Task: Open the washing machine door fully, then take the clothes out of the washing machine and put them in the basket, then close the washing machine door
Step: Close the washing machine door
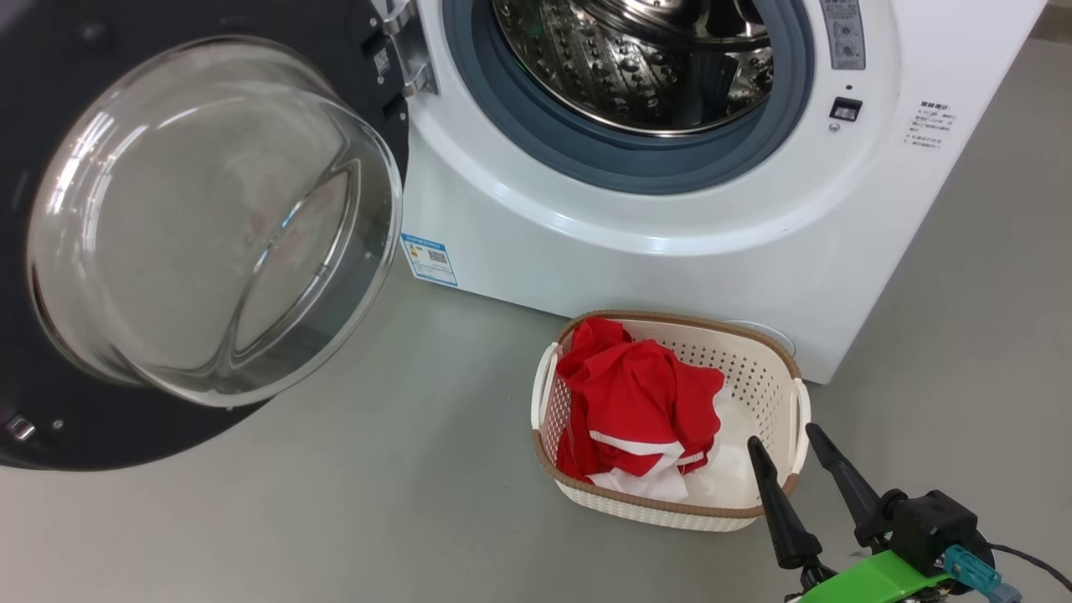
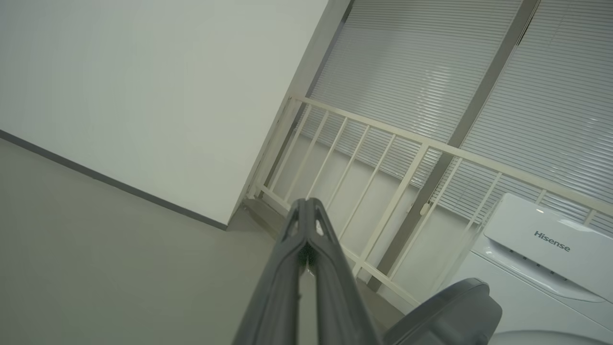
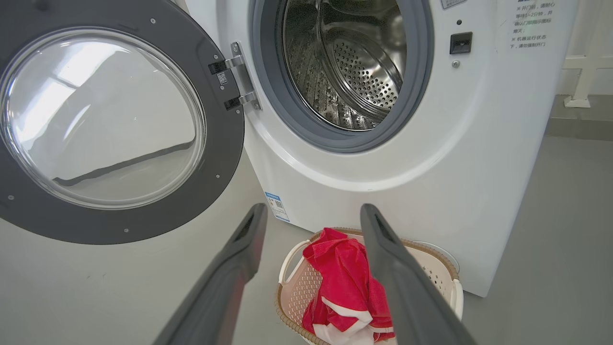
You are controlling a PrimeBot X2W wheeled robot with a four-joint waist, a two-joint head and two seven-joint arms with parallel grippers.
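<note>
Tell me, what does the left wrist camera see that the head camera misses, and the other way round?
Left wrist, not head: the shut left gripper, a white railing, window blinds. Head, not left wrist: the open right gripper, the basket holding red clothes, the steel drum, the door's glass bowl. Both: the white washing machine.

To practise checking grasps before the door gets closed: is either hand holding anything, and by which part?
Nothing is held. The right hand is open and empty, near the basket where the clothes lie; the left hand is shut on nothing.
</note>
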